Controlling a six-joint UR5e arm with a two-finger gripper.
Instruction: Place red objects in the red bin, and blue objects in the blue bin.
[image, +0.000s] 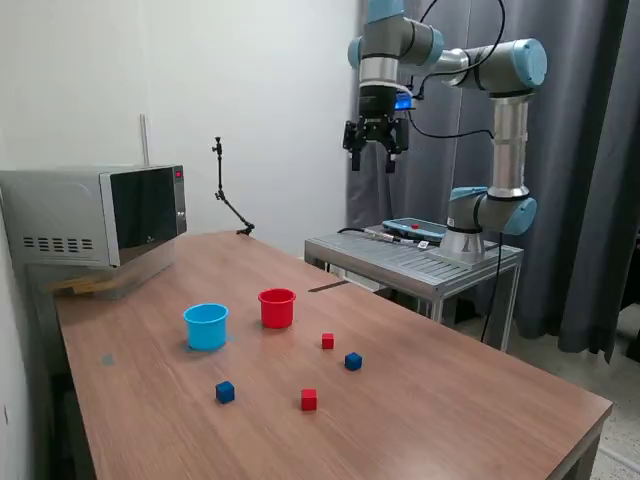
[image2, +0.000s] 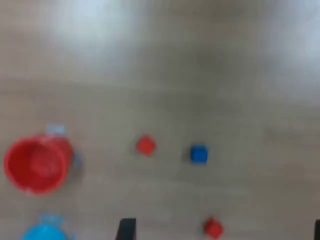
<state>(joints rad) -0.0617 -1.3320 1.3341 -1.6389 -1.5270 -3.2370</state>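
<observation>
Presently your end effector (image: 375, 152) hangs high above the table (image: 450, 400), jaws apart and empty, giving the wrist camera an overview, while all four cubes lie loose before the red bin (image: 277, 307) and blue bin (image: 206, 326).

Open air above four well-spaced cubes (image: 328, 341); both cups (image: 277, 307) stand clear behind.

Oblique exterior; high, downward wrist view

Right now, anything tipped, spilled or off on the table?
Nothing stands out. Red cup and blue cup stand upright; the four cubes lie loose on the table, none in a cup. Gripper hangs high above, holding nothing.
</observation>
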